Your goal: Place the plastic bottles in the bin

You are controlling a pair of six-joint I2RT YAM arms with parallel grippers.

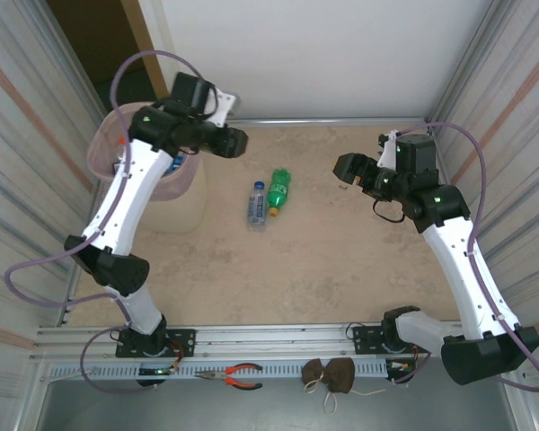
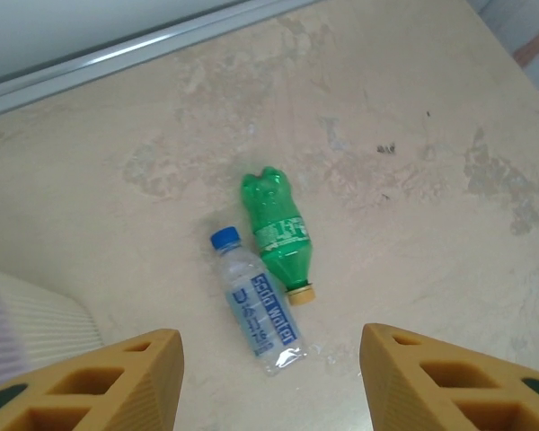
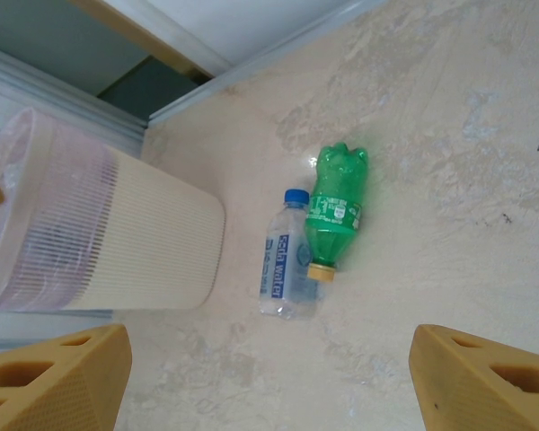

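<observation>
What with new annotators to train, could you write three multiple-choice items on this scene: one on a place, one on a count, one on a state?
1. Where is the bin on the table? A far left; B far right; C centre.
2. How many bottles lie on the table outside the bin? A one; B two; C four.
3. How is the green bottle? A upright; B lying on its side; C gripped in jaws.
Answers: 1 A, it stands by the left wall at the far end. 2 B, the green one and the clear bottle lie side by side. 3 B, its length rests flat on the table.
</observation>
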